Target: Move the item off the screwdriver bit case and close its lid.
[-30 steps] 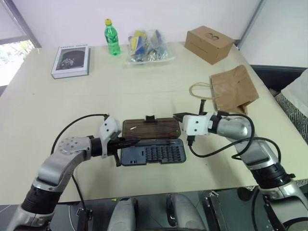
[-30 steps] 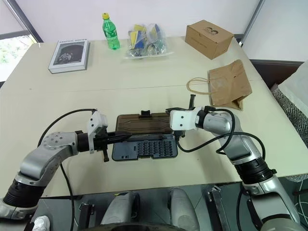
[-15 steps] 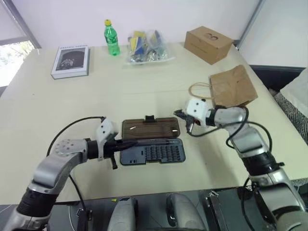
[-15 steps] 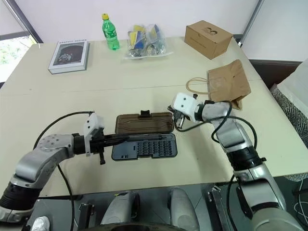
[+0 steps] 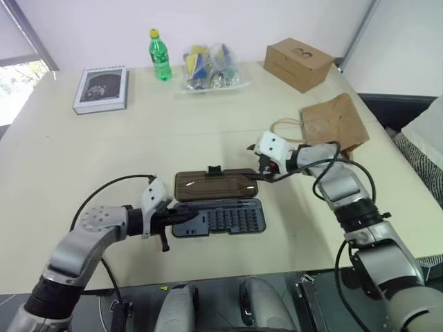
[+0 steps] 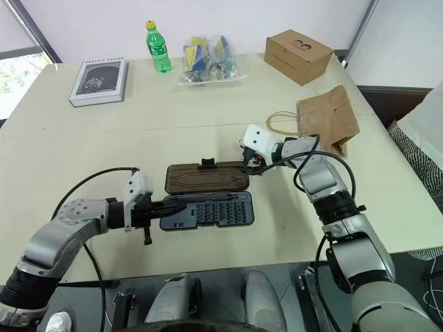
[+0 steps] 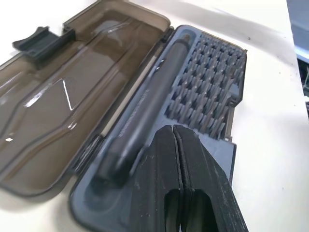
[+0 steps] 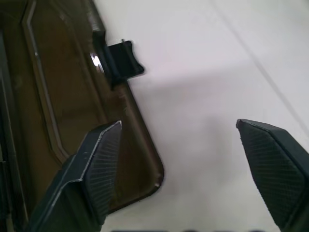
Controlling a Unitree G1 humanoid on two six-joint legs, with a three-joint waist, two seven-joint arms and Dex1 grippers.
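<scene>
Brown paper bag (image 5: 336,124) lies on the desk (image 5: 104,145), well clear of the bit case (image 5: 217,203). Right pincer (image 8: 193,169), shut a second ago, now spread wide and empty at the far corner of the flat-open lid (image 5: 215,184). Left pincer (image 7: 179,159) pressed shut, empty, over the tray. Lid-closing comes next, probably.

Cream desk (image 5: 104,149) – its far edge meets a plain white wall (image 5: 208,21); a bright window (image 5: 17,76) sits beyond the far left corner.
</scene>
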